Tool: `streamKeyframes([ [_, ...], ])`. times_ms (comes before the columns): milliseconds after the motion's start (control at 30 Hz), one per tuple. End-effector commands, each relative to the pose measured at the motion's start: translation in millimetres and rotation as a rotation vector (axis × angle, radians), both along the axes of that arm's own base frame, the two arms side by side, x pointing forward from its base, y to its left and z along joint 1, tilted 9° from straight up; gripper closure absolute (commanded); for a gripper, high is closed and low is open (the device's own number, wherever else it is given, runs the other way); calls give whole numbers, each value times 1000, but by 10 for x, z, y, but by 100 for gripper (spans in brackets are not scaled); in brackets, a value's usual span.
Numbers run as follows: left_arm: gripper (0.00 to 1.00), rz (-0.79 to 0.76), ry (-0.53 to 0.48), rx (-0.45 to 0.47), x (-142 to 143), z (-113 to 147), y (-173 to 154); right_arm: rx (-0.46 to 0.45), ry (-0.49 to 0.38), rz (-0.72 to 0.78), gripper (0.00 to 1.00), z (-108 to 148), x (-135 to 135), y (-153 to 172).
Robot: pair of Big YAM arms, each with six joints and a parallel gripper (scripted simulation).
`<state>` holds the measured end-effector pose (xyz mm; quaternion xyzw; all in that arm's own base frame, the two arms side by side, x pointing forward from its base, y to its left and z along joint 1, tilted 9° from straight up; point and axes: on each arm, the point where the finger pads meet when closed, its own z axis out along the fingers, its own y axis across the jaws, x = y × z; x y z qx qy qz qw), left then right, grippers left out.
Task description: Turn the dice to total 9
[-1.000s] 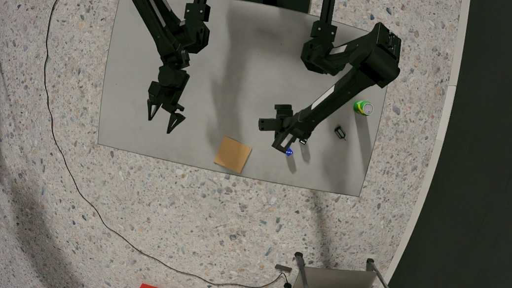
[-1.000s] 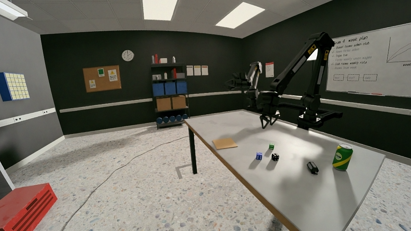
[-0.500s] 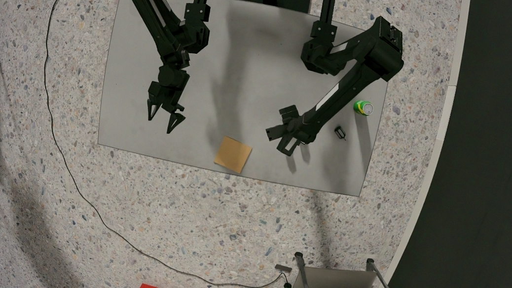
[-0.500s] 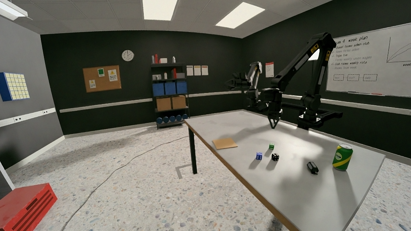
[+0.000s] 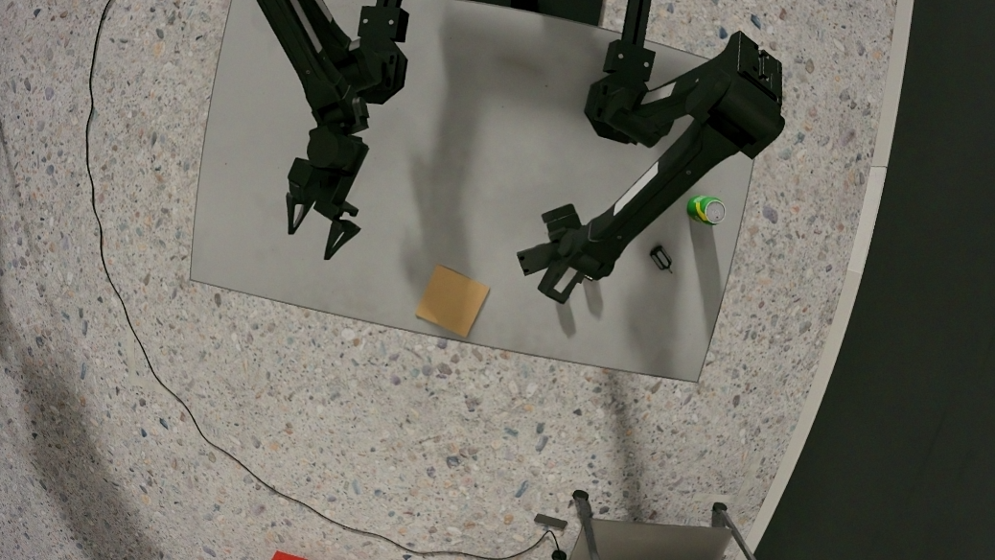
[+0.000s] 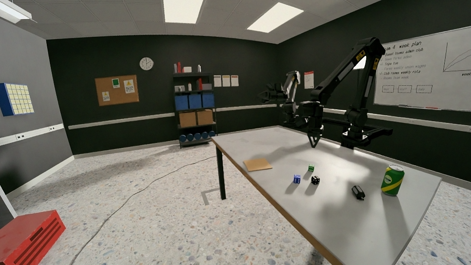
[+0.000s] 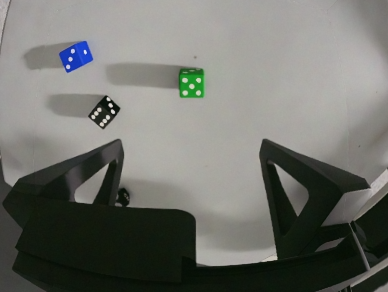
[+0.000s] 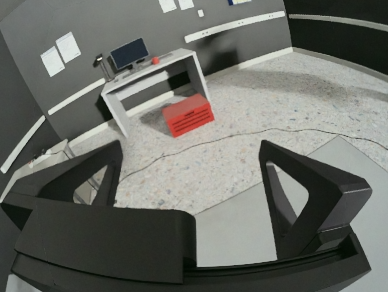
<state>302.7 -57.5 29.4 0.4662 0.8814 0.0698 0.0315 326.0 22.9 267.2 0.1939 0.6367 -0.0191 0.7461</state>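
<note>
Both pincers stand wide and released: my left pincer (image 5: pixel 547 269) (image 6: pixel 313 144) (image 7: pixel 191 146) hangs above the surface (image 5: pixel 347 292) (image 6: pixel 362 227) (image 7: pixel 225 175) (image 8: pixel 230 235); my right pincer (image 5: pixel 309 245) (image 6: pixel 262 95) (image 8: pixel 190 147) is held off, upper centre-right of the exterior view.

Dice, left wrist view: green die (image 6: pixel 311 167) (image 7: pixel 192 84) upper centre, blue die (image 6: pixel 296 179) (image 7: pixel 76 56) upper left, black die (image 6: pixel 315 179) (image 7: pixel 104 112) below blue. All lie off the mat (image 5: pixel 452 300) (image 6: pixel 257 164), lower centre of the top view.

Risks:
- Tops look like 5, 3 and 6. If so, the sum overshoots 9; carrying without turning would fail.
- Black sits oblique to my fingers. Closing unaligned could catch corners and twist it.
- Blue and black are near each other; a wide-open finger could knock the neighbour.
- A high release could roll a die to a wrong face, or leave it over the mat's edge.

Writing: whiteboard (image 6: pixel 395 98), right of the exterior view, first letter hidden: "eam 4 week plan"; below, "Guest teams admin club", "Club rooms weekly rota"; boxed, "staff", "daily". Green-and-yellow can (image 5: pixel 705 210) (image 6: pixel 392 180): brand not legible.
</note>
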Motion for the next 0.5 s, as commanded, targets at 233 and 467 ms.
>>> streamKeyframes([
  [233,0,176,-12,-17,21,-99,48,3,-7,0,0,34,7,4],
  [467,0,354,-38,-42,77,-135,42,3,-7,0,0,34,7,4],
])
